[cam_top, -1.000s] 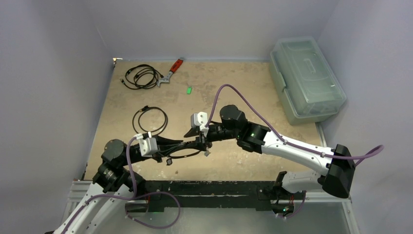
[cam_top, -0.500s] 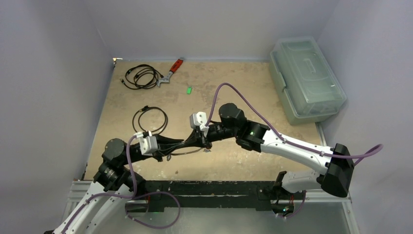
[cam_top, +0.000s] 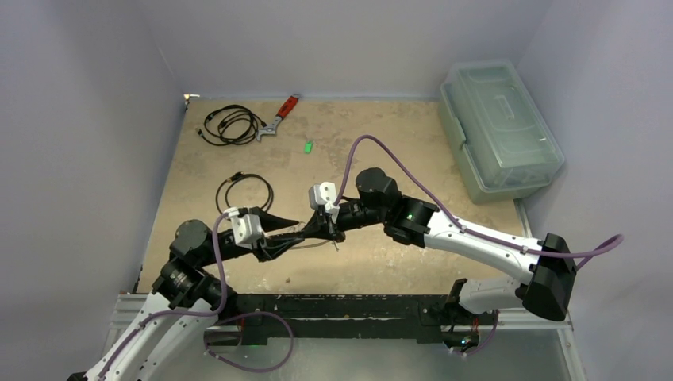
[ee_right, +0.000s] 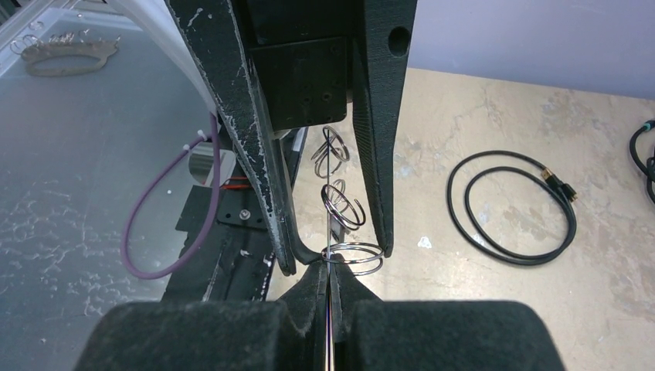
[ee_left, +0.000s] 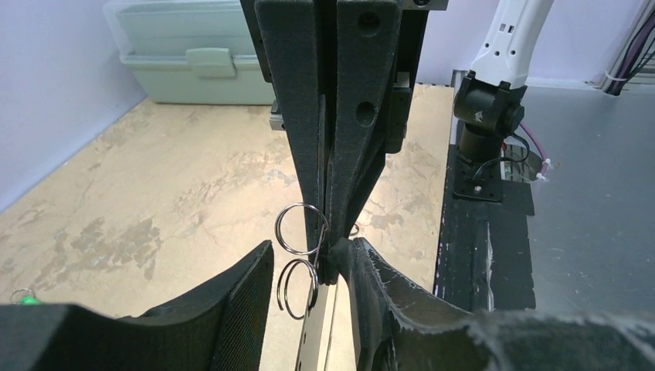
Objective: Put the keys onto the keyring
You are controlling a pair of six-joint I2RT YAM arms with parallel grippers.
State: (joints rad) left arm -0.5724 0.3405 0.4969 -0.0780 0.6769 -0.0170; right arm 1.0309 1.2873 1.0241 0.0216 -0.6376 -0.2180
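Note:
The keyring (cam_top: 308, 243) is a thin grey wire loop hanging between both grippers above the table's near middle. My right gripper (cam_top: 332, 236) is shut on its wire; in the right wrist view its pads (ee_right: 340, 287) press together on the wire, and small split rings (ee_right: 341, 204) dangle along it. My left gripper (ee_left: 310, 251) stands open around the same spot, its right finger (ee_left: 378, 290) touching the right gripper's tips. Two small rings (ee_left: 318, 229) hang between its fingers. One green-tagged key (cam_top: 307, 146) lies on the table far behind.
A red-handled wrench (cam_top: 280, 116) and a coiled black cable (cam_top: 230, 125) lie at the back left. A second cable coil (cam_top: 244, 196) lies just behind the left arm. A clear lidded box (cam_top: 500, 127) stands at the right edge.
My left gripper has opened and let go of the keyring, shifting a little to the right. My right gripper has shut on the keyring and now holds it.

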